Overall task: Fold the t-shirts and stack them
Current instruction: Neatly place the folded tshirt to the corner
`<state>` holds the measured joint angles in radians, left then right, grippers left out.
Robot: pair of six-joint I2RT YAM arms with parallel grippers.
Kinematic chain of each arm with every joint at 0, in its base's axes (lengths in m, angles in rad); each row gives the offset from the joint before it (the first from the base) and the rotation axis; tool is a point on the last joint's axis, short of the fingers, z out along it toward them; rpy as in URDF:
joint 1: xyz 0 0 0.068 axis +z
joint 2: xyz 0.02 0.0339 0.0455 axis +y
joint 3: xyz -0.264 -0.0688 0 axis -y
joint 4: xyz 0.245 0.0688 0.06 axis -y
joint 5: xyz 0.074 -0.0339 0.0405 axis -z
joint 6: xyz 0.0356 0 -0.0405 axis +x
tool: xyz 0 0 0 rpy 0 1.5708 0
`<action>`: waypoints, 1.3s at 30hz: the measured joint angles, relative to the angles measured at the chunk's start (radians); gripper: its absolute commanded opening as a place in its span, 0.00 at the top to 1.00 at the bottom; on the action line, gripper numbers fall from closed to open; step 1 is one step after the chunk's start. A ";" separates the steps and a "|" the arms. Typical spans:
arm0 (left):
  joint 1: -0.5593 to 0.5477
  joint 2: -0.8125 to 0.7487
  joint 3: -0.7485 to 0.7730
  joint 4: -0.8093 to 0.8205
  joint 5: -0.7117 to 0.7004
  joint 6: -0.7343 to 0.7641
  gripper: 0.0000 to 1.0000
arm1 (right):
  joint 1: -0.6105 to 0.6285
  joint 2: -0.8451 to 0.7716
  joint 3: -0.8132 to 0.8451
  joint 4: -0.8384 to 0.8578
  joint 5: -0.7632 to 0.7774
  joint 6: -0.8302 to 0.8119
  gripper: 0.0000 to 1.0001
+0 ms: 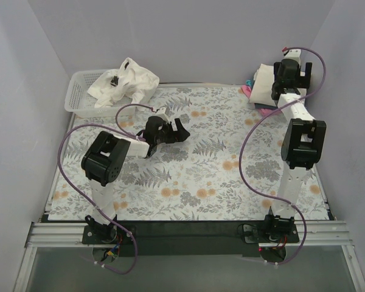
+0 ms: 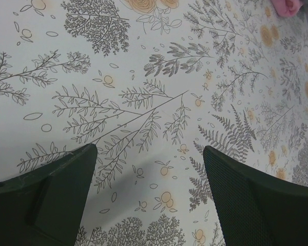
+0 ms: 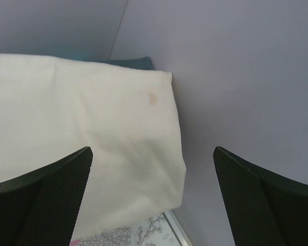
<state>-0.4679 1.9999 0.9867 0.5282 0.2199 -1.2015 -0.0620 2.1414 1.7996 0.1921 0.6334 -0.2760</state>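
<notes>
- The right gripper (image 3: 151, 154) hangs with its jaws spread wide and nothing between them, directly over a folded cream t-shirt (image 3: 92, 113) in the upper right of the top view.
- That tee lies flat on top of the stack, by the back wall. A dark teal tee (image 3: 136, 62) peeks out behind it, and a pink tee (image 1: 263, 111) shows at its lower edge. This corner seems to serve as the stacking place, well apart from the working area.
- In the top view the cream tee's long axis appears to run roughly from left to right of the frame. In the right wrist view a straight folded edge runs down to a rounded corner at lower centre.
- The left gripper (image 2: 149, 154) is also spread and empty, low over the bare floral tablecloth (image 1: 219, 158) left of centre, probably waiting for the next garment.
- Crumpled pale t-shirts (image 1: 125, 82) spill from the white basket (image 1: 79, 91) at upper left, unfolded, with no clear axis. I judge that they are the work remaining.
</notes>
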 measured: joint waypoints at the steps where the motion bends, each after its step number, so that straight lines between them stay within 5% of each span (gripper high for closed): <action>1: 0.000 -0.007 -0.006 -0.005 -0.003 0.000 0.21 | 0.003 -0.014 -0.023 -0.001 0.000 0.001 0.07; 9: 0.000 -0.154 -0.079 -0.138 -0.075 0.003 0.21 | 0.050 -0.230 -0.277 -0.013 -0.011 0.056 0.02; 15: 0.000 -0.416 -0.136 -0.198 -0.149 0.005 0.21 | 0.112 -0.419 -0.371 -0.091 -0.111 0.207 0.02; 23: 0.000 -0.762 -0.163 -0.299 -0.328 0.027 0.20 | 0.146 -0.766 -0.740 -0.178 -0.306 0.397 0.02; 31: 0.000 -0.878 -0.202 -0.381 -0.441 0.042 0.20 | 0.353 -0.970 -0.995 -0.270 -0.399 0.441 0.02; 39: 0.000 -0.929 -0.209 -0.448 -0.478 0.046 0.19 | 0.368 -1.131 -1.084 -0.294 -0.439 0.452 0.02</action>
